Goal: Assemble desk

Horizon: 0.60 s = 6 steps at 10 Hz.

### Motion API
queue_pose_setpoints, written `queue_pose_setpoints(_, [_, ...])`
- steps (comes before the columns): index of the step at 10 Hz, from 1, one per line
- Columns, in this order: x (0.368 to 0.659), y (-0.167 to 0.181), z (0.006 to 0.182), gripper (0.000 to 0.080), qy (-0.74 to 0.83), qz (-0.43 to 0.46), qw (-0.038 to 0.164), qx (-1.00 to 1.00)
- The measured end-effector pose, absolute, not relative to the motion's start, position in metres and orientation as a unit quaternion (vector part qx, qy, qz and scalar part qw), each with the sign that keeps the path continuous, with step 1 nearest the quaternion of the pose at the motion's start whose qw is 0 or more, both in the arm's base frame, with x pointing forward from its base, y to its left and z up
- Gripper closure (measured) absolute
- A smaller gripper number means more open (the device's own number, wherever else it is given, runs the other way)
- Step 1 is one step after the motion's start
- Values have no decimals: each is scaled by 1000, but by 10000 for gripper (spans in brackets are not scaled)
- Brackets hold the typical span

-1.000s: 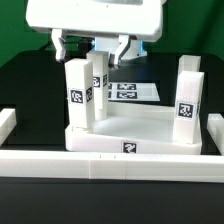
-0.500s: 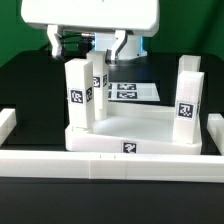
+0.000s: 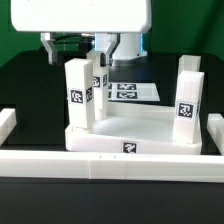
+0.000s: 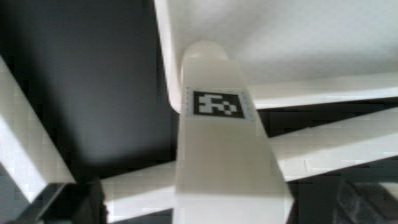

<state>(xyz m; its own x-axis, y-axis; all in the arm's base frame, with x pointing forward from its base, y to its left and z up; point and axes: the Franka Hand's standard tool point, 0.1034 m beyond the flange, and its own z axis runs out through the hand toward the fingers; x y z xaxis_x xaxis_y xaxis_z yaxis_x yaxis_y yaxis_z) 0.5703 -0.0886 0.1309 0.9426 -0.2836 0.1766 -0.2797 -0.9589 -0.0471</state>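
Observation:
The white desk top (image 3: 135, 125) lies flat with tagged white legs standing on it. Two legs stand at the exterior view's left, a front one (image 3: 78, 95) and one behind it (image 3: 97, 78). Two more legs stand at the right, one behind the other. My gripper (image 3: 78, 45) hangs just above the left legs, open, its fingers wide apart. In the wrist view a tagged leg (image 4: 222, 130) runs between my dark fingertips (image 4: 50, 205) with a gap on each side, so the gripper (image 4: 214, 205) holds nothing.
A long white border rail (image 3: 110, 165) runs along the front, with side rails running back at the left (image 3: 6, 122) and right (image 3: 214, 125). The marker board (image 3: 130, 92) lies on the black table behind the desk top.
My gripper has moved toward the exterior view's left, above the left legs. The desk top and legs have not moved.

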Motion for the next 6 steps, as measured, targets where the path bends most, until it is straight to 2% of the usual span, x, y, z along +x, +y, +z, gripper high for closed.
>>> queue_pose_setpoints(3, [571, -90, 130, 151, 148, 18, 44, -988])
queue_pose_setpoints(6, [584, -92, 127, 151, 148, 22, 40, -988])
